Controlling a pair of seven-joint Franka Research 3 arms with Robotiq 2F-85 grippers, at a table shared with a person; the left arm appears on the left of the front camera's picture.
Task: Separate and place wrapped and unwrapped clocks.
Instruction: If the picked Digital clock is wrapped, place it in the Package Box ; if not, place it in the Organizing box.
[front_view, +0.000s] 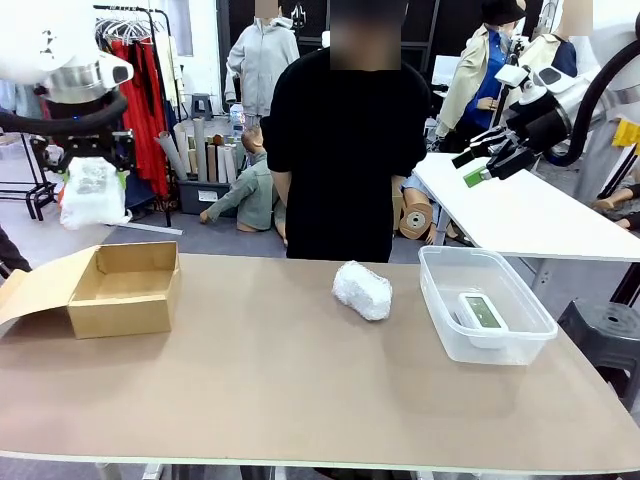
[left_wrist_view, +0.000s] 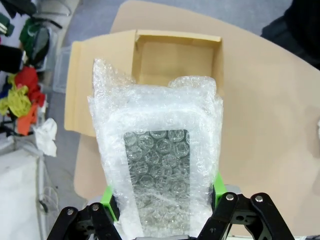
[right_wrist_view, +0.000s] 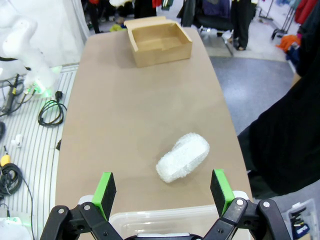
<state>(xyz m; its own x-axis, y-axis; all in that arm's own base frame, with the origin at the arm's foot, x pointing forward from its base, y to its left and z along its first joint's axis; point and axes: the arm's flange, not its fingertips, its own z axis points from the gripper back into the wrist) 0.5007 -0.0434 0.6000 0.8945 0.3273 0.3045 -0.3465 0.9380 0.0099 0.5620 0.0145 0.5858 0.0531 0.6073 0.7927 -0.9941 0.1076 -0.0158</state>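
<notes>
- Wrapped clocks come first: the flat wrapped bundle (front_view: 92, 192) hangs in the air. The left pincer (left_wrist_view: 162, 197) squeezes it tight between its green pads, high above the cardboard box (front_view: 120, 318).
- The box is open with nothing inside, so it looks like the home for wrapped things.
- To do this step well, I think the arm should go down low into the box before it lets go. A drop from this high could bump the clock inside the wrap.
- Keep the bundle over the middle of the box, away from the walls and the flap.
- The round wrapped bundle (front_view: 362, 290) lies on the table (front_view: 280, 380), between the box and the clear tub (front_view: 487, 352). It is likely next.
- The bare clock (front_view: 482, 311) lies in the tub, so that part looks done.
- The right pincer (front_view: 468, 168) is up high, fingers spread wide, with nothing in them.
</notes>
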